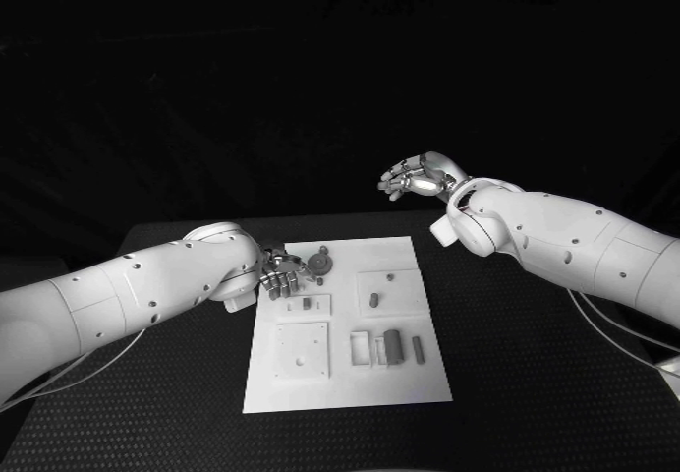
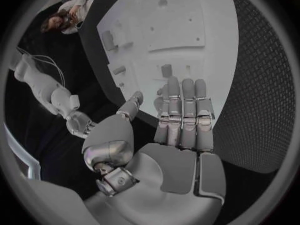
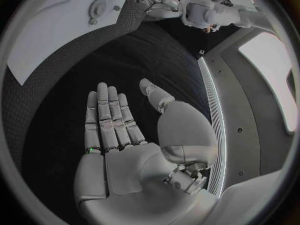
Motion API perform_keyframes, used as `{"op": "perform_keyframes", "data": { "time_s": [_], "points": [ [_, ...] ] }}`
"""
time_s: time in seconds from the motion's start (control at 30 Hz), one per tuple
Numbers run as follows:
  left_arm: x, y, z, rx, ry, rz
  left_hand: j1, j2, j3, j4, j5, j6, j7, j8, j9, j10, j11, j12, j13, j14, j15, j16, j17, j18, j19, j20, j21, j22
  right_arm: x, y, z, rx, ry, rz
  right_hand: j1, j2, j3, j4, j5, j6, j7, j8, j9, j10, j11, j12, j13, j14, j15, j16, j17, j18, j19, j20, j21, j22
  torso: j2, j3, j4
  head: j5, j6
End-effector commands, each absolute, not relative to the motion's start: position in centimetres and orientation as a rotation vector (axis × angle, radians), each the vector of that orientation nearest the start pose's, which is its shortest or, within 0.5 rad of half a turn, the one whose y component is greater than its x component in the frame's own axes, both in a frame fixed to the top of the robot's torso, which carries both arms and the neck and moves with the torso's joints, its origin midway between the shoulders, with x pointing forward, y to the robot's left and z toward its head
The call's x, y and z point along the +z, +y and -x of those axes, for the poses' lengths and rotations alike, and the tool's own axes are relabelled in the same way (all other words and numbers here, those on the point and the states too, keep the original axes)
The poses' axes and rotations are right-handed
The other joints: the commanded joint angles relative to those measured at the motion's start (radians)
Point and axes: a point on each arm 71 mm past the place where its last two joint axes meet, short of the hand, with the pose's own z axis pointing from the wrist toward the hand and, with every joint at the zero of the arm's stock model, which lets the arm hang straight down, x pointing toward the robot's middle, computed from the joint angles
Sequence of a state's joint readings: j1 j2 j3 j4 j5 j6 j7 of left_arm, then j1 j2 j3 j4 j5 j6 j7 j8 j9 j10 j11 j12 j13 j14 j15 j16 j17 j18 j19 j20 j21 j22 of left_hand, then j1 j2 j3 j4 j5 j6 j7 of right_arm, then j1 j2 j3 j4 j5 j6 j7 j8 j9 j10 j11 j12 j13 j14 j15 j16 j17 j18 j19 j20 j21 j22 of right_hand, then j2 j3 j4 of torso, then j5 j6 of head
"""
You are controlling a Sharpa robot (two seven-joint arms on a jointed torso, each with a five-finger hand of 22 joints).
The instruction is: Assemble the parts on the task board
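Observation:
The white task board (image 1: 347, 388) lies in the middle of the black table, with grey parts on it. A round part (image 1: 323, 264) sits near its far edge, and block-shaped parts (image 1: 393, 344) stand in a row at its near right. My left hand (image 1: 281, 273) hovers over the board's far left corner, fingers bent and holding nothing (image 2: 181, 120); a small peg (image 2: 166, 70) lies just past its fingertips. My right hand (image 1: 421, 179) is raised high beyond the board's far right, flat and open (image 3: 115, 125), holding nothing.
The black table (image 1: 538, 374) has a textured mat around the board. Square recessed plates (image 1: 302, 351) sit on the board's left side. Cables (image 1: 609, 334) trail beneath my right arm. The board (image 3: 56, 25) and my left hand (image 3: 156, 0) appear far off in the right wrist view.

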State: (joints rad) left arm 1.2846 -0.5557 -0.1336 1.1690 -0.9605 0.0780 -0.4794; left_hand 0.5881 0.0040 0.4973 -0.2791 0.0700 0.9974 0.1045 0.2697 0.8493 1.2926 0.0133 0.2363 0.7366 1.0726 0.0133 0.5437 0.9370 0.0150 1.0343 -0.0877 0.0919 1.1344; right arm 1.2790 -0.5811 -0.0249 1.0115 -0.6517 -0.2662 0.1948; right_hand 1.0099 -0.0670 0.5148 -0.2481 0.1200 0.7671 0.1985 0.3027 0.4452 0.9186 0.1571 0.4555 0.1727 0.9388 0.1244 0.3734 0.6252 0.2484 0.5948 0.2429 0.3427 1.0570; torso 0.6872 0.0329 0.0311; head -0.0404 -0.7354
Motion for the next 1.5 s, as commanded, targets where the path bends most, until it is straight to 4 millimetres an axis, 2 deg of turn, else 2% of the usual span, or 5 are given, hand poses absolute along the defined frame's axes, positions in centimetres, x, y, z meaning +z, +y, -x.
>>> {"op": "perform_keyframes", "data": {
  "time_s": [0.03,0.23,0.57,0.87,1.5],
  "points": [
    [-21.9,17.9,-53.9,-0.441,2.333,0.341,0.025,0.003,0.005,-0.008,0.010,-0.021,0.010,-0.007,-0.013,-0.017,0.002,0.011,0.004,-0.015,0.001,0.005,-0.004,-0.010,-0.011,0.002,-0.007,0.007,-16.2,-22.1,-58.5,1.036,1.564,-0.537,0.000,-0.001,-0.005,-0.001,0.002,-0.006,0.014,0.004,-0.001,0.007,-0.001,-0.005,-0.002,-0.003,0.002,-0.005,0.002,-0.015,-0.005,0.000,-0.005,0.002,0.000,-0.0001,0.0011,0.002,0.004],
    [-19.6,20.0,-54.9,-0.326,2.292,0.263,0.177,-0.041,0.016,-0.008,0.002,-0.067,0.030,-0.013,-0.041,-0.069,0.021,0.025,0.000,-0.063,0.018,0.013,-0.017,-0.014,-0.046,0.018,-0.023,0.023,-16.3,-22.1,-58.6,1.035,1.566,-0.539,0.000,-0.001,-0.005,-0.001,0.002,-0.006,0.014,0.004,-0.001,0.007,-0.001,-0.005,-0.002,-0.002,0.002,-0.005,0.002,-0.015,-0.005,0.000,-0.005,0.002,0.001,0.0002,0.0001,0.006,0.010],
    [-19.5,21.9,-57.8,-0.248,2.203,0.352,0.124,-0.036,-0.011,0.042,-0.011,-0.072,0.032,-0.011,-0.077,-0.077,0.021,0.047,-0.005,-0.071,0.018,0.033,-0.026,-0.009,-0.049,0.020,-0.022,0.027,-16.9,-22.3,-58.6,1.026,1.573,-0.549,-0.001,-0.001,-0.005,0.000,0.002,-0.006,0.014,0.004,-0.002,0.007,-0.001,-0.006,-0.002,-0.002,0.002,-0.006,0.003,-0.015,-0.004,0.000,-0.006,0.002,0.003,-0.0002,-0.0029,0.016,0.019],
    [-20.4,22.1,-59.5,-0.250,2.160,0.450,0.122,-0.039,-0.007,0.049,-0.013,-0.088,0.040,-0.010,-0.095,-0.115,0.034,0.035,-0.025,-0.105,0.032,0.020,-0.046,-0.013,-0.080,0.032,-0.027,0.017,-17.0,-21.9,-58.6,1.046,1.581,-0.551,-0.001,0.000,-0.006,0.004,0.002,-0.010,0.013,0.004,-0.006,0.001,0.002,-0.014,-0.010,-0.024,0.012,-0.027,0.002,-0.022,-0.025,0.001,-0.023,0.003,0.004,0.0012,-0.0036,0.016,0.031],
    [-24.4,21.2,-60.0,-0.234,2.235,0.476,0.107,-0.079,-0.013,0.055,-0.020,-0.143,0.053,-0.056,-0.158,-0.148,0.050,0.021,-0.069,-0.137,0.048,0.016,-0.076,-0.010,-0.112,0.049,-0.026,-0.003,-16.8,-21.2,-58.2,1.064,1.580,-0.542,0.000,-0.002,-0.007,0.006,0.002,-0.012,0.014,0.003,-0.008,0.001,0.003,-0.016,-0.012,-0.028,0.015,-0.031,0.002,-0.024,-0.030,0.002,-0.027,0.005,0.006,0.0011,-0.0038,0.010,0.033]
  ]
}}
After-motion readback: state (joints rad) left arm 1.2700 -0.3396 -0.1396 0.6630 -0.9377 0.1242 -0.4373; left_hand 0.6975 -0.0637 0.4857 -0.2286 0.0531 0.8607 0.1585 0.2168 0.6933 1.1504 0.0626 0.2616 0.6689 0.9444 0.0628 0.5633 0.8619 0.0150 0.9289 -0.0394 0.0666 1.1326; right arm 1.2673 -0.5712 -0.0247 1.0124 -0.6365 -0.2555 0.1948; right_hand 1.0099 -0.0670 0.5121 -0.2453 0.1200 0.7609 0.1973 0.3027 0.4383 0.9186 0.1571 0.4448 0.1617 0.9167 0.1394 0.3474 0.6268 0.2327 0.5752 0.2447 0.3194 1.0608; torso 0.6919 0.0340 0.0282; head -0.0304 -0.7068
